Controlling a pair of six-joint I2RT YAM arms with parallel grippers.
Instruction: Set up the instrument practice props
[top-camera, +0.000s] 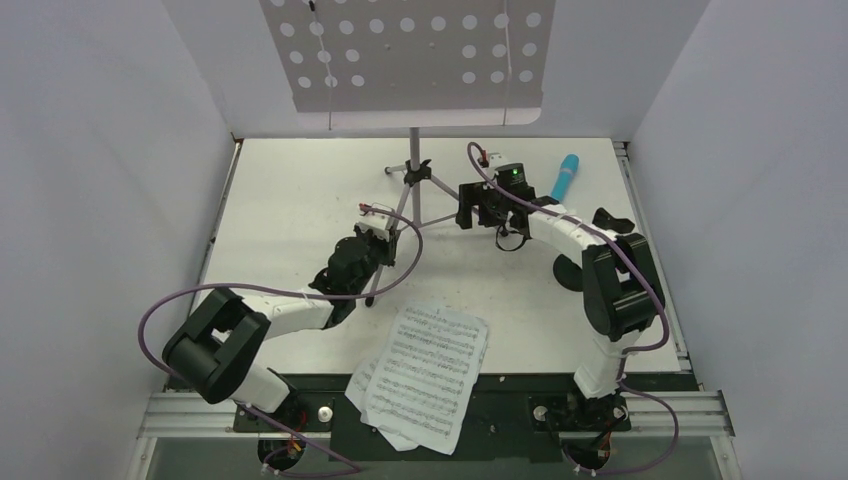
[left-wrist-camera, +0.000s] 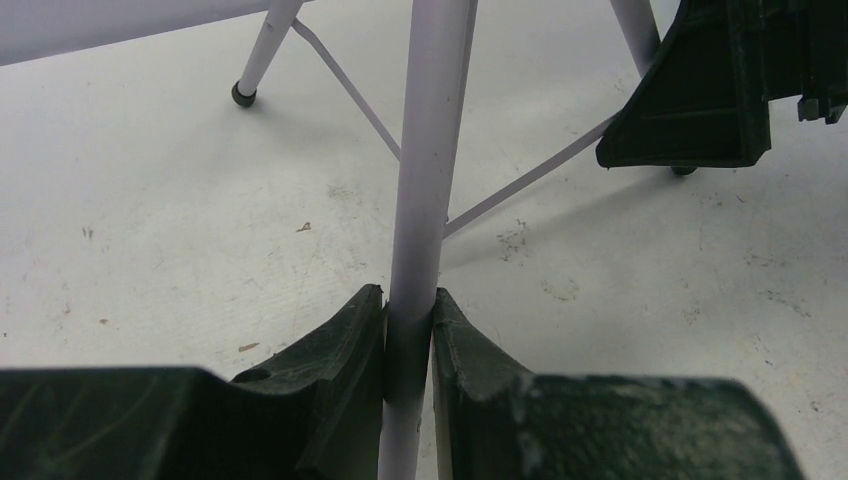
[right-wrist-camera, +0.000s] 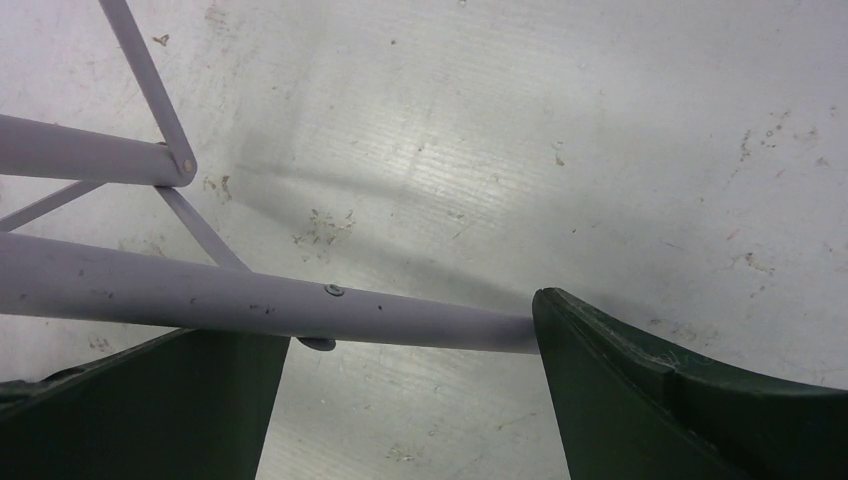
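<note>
Four props and two pincers, listed as found. Item one: lilac music stand, upright on its tripod at the far middle of the tabletop, with its perforated rest raised at the far side. Left pincer: closed on the stand's near-left leg, the tube clamped between both fingers and its long axis crossing the grip squarely. Right pincer: jaws wide apart, gripping nothing, set low at the stand's right leg. That tube runs nearly from one finger to the other, along the closing line and not across it, so a plain squeeze looks unlikely to catch it without a turn of the wrist. Item two: white sheet-music pages, loosely stacked at the near edge between the two arm bases and overhanging it, free of both pincers. Item three: turquoise toy microphone, lying flat at the far right, long axis running roughly near to far, close by the right wrist and well apart from the left pincer; the right arm is the nearer. Item four: black mic stand, at the right side, partly hidden behind the right arm, so its pose cannot be told.
</note>
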